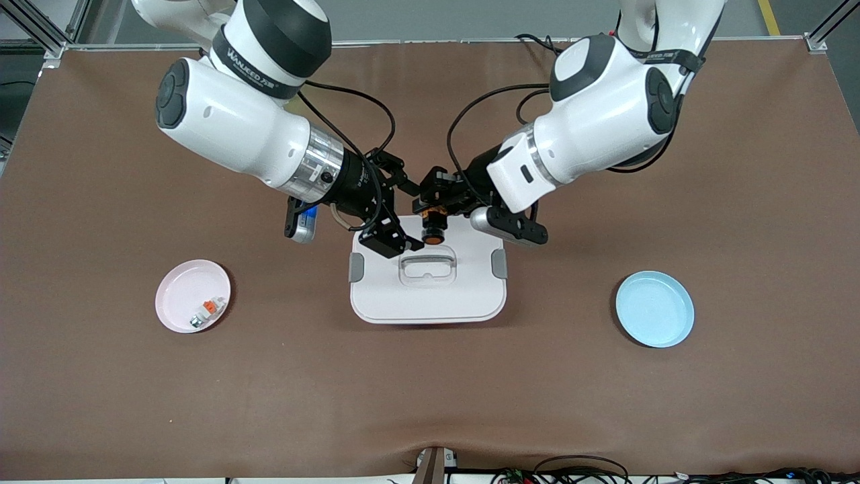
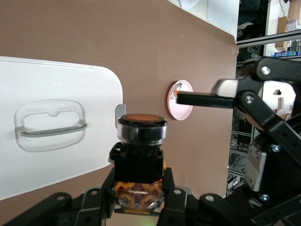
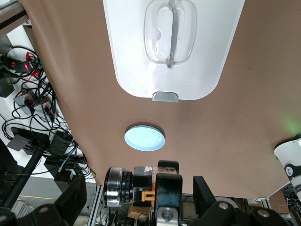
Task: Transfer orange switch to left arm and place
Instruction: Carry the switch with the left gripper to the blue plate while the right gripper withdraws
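The orange switch (image 1: 433,228), black-bodied with a round orange face, hangs in the air over the edge of the white box (image 1: 430,296) that lies toward the robots' bases. My left gripper (image 1: 430,210) is shut on its rear end. In the left wrist view the switch (image 2: 141,141) stands up out of the left gripper (image 2: 139,194), its orange face outward. My right gripper (image 1: 408,215) is open beside it, one finger on each side and touching nothing. In the right wrist view the switch (image 3: 126,187) sits inside the open right gripper (image 3: 136,197).
A pink plate (image 1: 176,290) holding a small white-grey part with an orange tab (image 1: 207,310) lies toward the right arm's end. A blue plate (image 1: 655,309) lies toward the left arm's end. The box lid has a recessed handle (image 1: 427,263) and grey side latches.
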Available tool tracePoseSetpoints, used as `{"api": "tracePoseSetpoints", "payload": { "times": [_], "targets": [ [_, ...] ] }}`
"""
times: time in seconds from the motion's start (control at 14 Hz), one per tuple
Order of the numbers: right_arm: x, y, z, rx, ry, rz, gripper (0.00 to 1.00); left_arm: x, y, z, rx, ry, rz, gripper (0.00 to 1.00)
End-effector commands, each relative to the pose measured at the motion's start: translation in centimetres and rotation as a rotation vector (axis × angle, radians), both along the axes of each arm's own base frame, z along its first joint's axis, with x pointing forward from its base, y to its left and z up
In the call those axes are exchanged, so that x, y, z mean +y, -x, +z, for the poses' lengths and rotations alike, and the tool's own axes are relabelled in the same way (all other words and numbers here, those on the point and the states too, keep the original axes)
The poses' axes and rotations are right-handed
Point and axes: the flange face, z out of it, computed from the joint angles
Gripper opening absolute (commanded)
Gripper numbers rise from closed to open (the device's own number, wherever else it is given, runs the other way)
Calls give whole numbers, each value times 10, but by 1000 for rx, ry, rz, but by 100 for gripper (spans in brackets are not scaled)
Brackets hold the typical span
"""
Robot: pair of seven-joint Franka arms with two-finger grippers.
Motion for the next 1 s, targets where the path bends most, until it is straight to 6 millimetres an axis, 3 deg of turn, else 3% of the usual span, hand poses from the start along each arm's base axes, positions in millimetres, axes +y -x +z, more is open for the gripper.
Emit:
{"api": "tracePoseSetpoints", "payload": {
  "times": [0.0, 0.14, 0.5, 0.71, 0.93],
  "targets": [
    [-20, -15, 1, -101, 38, 97, 100, 22, 0, 12, 41, -56, 10, 0],
    [-51, -24, -9, -140, 81, 244, 100, 51, 0, 17, 89, -131, 7, 0],
    [-141, -43, -20, -294, 296, 648, 100, 162, -21, 8, 209, -341, 40, 0],
    [-187, -51, -28, -338, 407, 857, 100, 225, -25, -30, 250, -598, 36, 0],
    [-234, -58, -32, -339, 460, 973, 100, 283, -36, -77, 235, -720, 44, 0]
  ]
}}
